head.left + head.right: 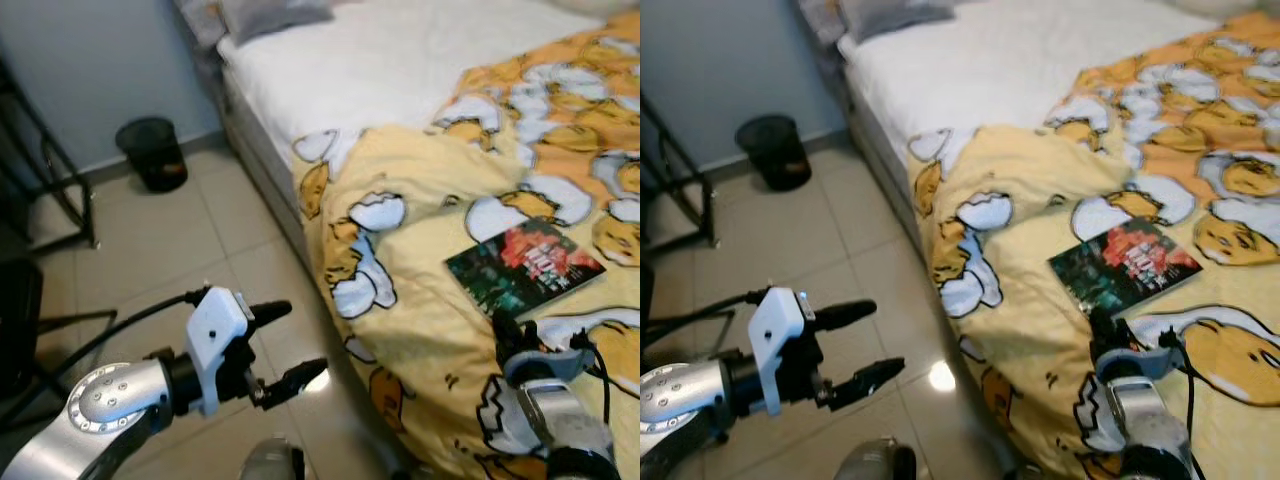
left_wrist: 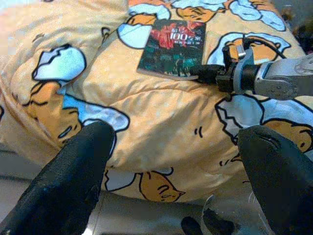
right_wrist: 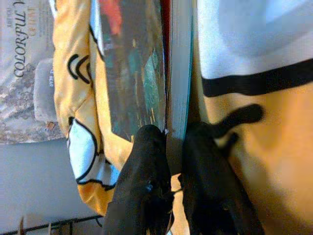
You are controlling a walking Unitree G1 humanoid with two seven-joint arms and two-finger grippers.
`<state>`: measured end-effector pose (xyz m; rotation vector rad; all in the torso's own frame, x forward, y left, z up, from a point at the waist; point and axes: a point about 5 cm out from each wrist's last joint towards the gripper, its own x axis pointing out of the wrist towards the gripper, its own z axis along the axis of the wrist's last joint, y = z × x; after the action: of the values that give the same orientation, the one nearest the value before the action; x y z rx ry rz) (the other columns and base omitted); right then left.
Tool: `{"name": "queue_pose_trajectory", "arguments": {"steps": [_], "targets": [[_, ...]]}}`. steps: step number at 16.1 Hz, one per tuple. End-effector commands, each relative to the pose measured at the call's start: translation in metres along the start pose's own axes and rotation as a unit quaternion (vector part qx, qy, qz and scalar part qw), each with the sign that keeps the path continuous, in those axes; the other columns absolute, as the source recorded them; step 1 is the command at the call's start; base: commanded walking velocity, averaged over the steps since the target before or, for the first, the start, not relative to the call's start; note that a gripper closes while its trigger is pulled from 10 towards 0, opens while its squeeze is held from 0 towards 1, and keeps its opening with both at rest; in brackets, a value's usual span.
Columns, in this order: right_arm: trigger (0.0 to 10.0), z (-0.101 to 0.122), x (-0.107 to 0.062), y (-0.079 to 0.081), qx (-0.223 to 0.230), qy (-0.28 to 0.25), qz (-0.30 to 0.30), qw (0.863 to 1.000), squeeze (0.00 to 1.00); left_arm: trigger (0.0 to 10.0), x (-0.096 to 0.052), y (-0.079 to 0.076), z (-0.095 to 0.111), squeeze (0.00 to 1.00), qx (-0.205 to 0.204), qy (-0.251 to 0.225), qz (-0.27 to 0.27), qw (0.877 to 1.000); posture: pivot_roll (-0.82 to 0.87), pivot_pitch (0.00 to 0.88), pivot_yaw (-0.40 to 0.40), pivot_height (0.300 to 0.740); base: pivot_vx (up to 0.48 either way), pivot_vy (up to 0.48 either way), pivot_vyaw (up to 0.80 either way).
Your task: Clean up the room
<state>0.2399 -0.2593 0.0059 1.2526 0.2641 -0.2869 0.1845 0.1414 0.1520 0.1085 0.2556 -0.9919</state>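
While the left pincer [image 1: 282,346] gapes empty, right pincer [image 3: 168,161] pinches book [image 1: 524,266] edge

Glossy book [image 1: 524,267]; soft cloth quilt [image 1: 420,200]; shiny tile floor [image 1: 180,250].

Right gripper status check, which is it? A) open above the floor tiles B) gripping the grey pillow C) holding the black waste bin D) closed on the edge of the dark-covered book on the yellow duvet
D: the right gripper has its black fingers pinching the edge of the dark-covered book lying on the yellow duvet.
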Motion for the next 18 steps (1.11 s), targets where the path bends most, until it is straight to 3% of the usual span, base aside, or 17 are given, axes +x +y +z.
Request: {"name": "queue_pose_trajectory", "arguments": {"steps": [1, 2, 3, 4, 5, 6, 10, 13, 17, 18], "targets": [[0.0, -0.002, -0.004, 0.0, -0.004, 0.008, -0.004, 1.0, 0.0, 10.0, 0.0, -0.001, 0.001, 0.0, 0.006, 0.001, -0.004, 1.0, 0.23, 0.057, 0.068, 0.74, 0.0, 0.0, 0.0], [3.7, -0.001, -0.005, 0.002, -0.013, 0.009, -0.005, 1.0, 0.0, 10.0, 0.001, -0.002, 0.001, 0.0, 0.007, 0.001, -0.007, 1.0, 0.23, 0.052, 0.072, 0.74, 0.0, 0.0, 0.0], [10.0, -0.001, -0.003, 0.003, -0.023, 0.006, -0.014, 1.0, 0.0, 10.0, 0.001, -0.002, 0.0, 0.0, 0.007, 0.001, -0.009, 1.0, 0.23, 0.05, 0.076, 0.74, 0.0, 0.0, 0.0], [10.0, -0.001, 0.002, 0.006, -0.035, 0.0, -0.025, 0.999, 0.0, 10.0, 0.003, -0.001, -0.001, 0.0, 0.008, 0.001, -0.012, 1.0, 0.23, 0.051, 0.077, 0.74, 0.0, 0.0, 0.0], [10.0, -0.002, 0.006, 0.011, -0.037, -0.004, -0.025, 0.999, 0.53, 10.0, 0.004, -0.001, -0.002, 0.0, 0.008, 0.001, -0.014, 1.0, 0.23, 0.052, 0.077, 0.74, 0.0, 0.0, 0.0], [10.0, -0.003, 0.009, 0.017, -0.033, -0.008, -0.02, 0.999, 1.0, 10.0, 0.005, -0.002, -0.002, 0.0, 0.008, 0.002, -0.015, 1.0, 0.23, 0.051, 0.075, 0.74, 0.0, 0.0, 0.0], [10.0, -0.009, 0.017, 0.027, -0.042, -0.006, -0.021, 0.999, 1.0, 10.0, 0.004, -0.004, -0.005, 0.0, 0.004, 0.003, -0.015, 1.0, 0.24, 0.058, 0.069, 0.74, 0.0, 0.0, 0.0], [10.0, -0.015, 0.031, 0.025, -0.052, -0.022, -0.061, 0.997, 1.0, 10.0, 0.003, -0.005, -0.008, 0.0, 0.0, 0.008, -0.017, 1.0, 0.25, 0.069, 0.065, 0.74, 0.0, 0.0, 0.0], [10.0, -0.015, 0.041, 0.031, -0.036, -0.037, -0.06, 0.997, 0.99, 10.0, 0.003, -0.004, -0.009, 0.0, -0.001, 0.009, -0.013, 1.0, 0.26, 0.078, 0.058, 0.74, 0.0, 0.0, 0.0], [10.0, -0.016, 0.043, 0.032, -0.036, -0.042, -0.062, 0.997, 0.0, 10.0, 0.002, -0.003, -0.009, 0.0, -0.001, 0.01, -0.011, 1.0, 0.26, 0.078, 0.057, 0.74, 0.0, 0.0, 0.0]]}}
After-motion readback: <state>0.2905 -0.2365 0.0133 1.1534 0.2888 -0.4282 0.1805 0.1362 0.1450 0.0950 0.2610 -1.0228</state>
